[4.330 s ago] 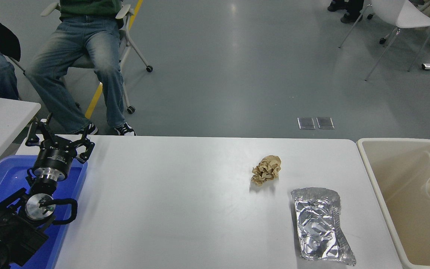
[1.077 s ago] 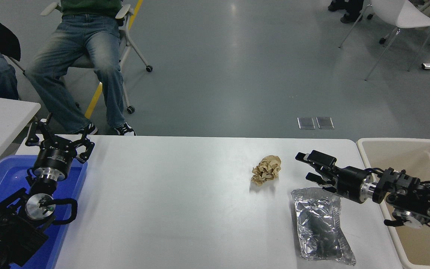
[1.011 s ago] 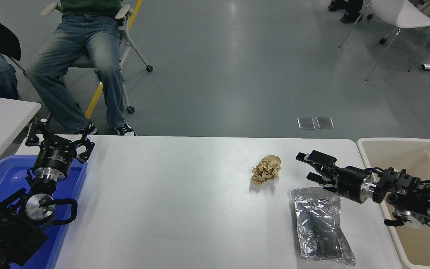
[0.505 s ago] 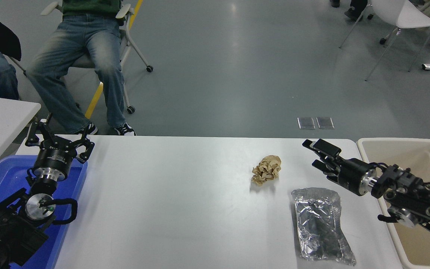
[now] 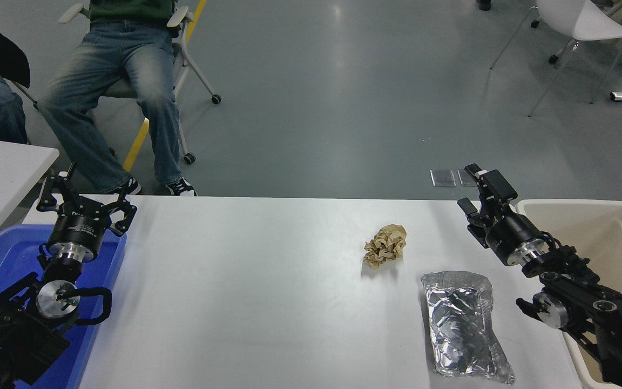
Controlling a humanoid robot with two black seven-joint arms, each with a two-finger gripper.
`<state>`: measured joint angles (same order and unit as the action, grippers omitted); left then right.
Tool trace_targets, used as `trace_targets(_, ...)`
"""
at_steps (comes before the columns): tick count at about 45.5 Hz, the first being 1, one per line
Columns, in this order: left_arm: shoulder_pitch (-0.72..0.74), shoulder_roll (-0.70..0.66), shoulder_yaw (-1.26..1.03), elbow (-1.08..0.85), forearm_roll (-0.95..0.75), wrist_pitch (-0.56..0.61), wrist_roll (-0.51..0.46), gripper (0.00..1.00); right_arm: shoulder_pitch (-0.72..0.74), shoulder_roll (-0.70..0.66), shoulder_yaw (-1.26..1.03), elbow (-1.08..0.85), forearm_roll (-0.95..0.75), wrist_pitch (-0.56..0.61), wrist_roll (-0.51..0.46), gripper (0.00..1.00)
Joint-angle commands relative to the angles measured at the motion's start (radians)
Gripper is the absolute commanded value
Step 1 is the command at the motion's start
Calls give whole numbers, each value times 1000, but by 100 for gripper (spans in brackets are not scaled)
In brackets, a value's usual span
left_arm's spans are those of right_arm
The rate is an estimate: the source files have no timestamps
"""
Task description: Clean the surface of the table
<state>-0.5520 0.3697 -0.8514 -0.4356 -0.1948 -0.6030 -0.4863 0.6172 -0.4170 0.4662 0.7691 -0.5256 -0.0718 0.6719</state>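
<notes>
On white table surface (image 5: 246,302): crumpled paper (image 5: 385,246), foil (image 5: 463,324) | right pincer (image 5: 478,192) wide, empty

the table surface (image 5: 246,292) holds crumpled brown paper (image 5: 385,246) and a foil pouch (image 5: 463,324).

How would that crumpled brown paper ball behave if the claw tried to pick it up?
The crumpled brown paper ball looks loosely wadded, so it would probably squash under the right claw rather than resist. It seems light for its size and might skid across the smooth table surface if nudged. Its lumpy, uneven shape suggests it would tumble briefly, not roll far.
</notes>
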Motion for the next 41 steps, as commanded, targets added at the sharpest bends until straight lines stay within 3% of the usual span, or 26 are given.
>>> trace_targets(1,0,0,0,0,0,0,0,100,-11,14,25,-22,4,4,8,100)
trace_targets(16,1,0,0,0,0,0,0,100,-33,12,-12,38,12,10,-2,100)
trace_targets(26,0,-1,0,0,0,0,0,100,-17,-154,-167,243,7,-2,-12,100)
trace_targets(32,0,0,0,0,0,0,0,100,-19,-189,-196,257,2,-5,-38,100)
trace_targets(41,0,0,0,0,0,0,0,100,-17,-232,-294,257,-172,-46,-61,100)
